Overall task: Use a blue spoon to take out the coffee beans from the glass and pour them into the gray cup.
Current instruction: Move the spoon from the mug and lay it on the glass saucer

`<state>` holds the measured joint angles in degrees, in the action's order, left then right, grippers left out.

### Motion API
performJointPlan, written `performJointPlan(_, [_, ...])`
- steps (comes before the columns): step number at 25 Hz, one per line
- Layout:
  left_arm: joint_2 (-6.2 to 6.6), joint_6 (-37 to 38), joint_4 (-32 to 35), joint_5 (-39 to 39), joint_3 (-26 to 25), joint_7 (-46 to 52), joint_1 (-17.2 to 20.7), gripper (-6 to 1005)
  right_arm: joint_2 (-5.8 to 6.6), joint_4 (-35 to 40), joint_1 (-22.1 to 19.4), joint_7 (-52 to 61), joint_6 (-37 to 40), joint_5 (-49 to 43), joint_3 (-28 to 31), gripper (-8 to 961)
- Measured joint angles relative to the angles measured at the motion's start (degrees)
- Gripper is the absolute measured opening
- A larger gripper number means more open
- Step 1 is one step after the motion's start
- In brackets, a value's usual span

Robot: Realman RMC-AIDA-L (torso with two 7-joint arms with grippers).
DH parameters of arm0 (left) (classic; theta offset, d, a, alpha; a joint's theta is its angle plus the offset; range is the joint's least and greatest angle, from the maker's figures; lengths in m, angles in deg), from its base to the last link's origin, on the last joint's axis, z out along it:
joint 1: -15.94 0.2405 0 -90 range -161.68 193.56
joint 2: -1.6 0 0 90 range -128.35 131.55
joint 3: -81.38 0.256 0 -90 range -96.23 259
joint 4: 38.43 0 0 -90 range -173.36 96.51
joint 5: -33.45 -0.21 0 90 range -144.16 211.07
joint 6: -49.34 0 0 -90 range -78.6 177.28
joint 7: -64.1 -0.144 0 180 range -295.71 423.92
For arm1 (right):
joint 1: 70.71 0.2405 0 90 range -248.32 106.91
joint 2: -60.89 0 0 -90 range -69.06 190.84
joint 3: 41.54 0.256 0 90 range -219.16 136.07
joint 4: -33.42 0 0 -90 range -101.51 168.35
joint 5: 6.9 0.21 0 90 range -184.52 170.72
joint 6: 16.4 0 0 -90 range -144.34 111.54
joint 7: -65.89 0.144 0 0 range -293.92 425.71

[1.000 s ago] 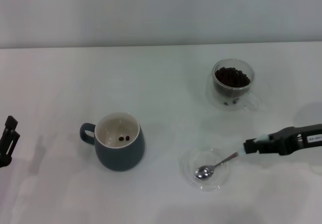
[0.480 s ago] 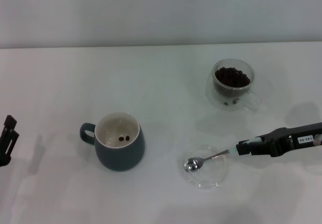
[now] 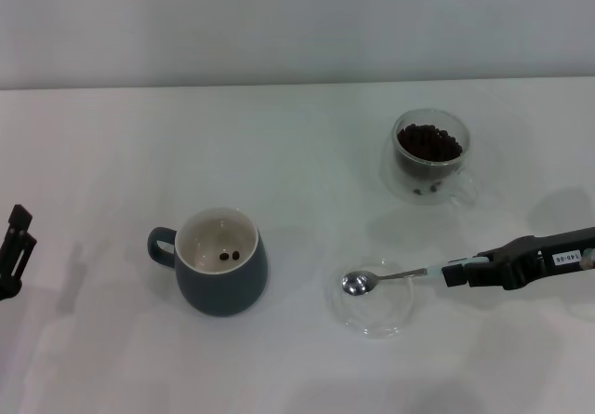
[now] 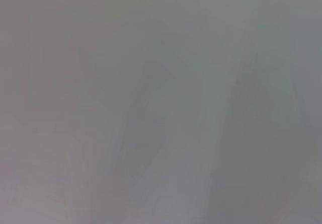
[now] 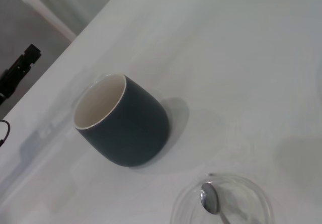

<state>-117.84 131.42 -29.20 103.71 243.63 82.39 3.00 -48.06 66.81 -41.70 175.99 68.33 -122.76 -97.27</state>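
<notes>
Clear glass saucer sits just left of my right gripper, which is clamped on the blue spoon; its empty bowl hangs over the saucer's left rim. Gray cup stands well left with two coffee beans inside. Glass of beans stands behind, apart. Open white table lies between. My arm's label is unreadable. Left gripper parked at the table's left edge; its opening I cannot tell.

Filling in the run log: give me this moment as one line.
right gripper: holds blue spoon above saucer, bowl empty | left gripper: parked at table's left edge | gray cup: two coffee beans | glass: beans inside
</notes>
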Motion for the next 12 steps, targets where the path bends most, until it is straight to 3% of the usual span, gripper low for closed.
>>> performJointPlan(6, [0.0,-0.04,0.0,0.05,0.0,0.09,-0.31,700,0.29,0.0,0.0,0.1,-0.18,-0.16,0.0,155])
performJointPlan(12, [0.0,-0.08,0.0,0.65,0.0,0.08,-0.33,701,-0.05,0.04,0.19,0.11,-1.38,-1.27,0.03,219])
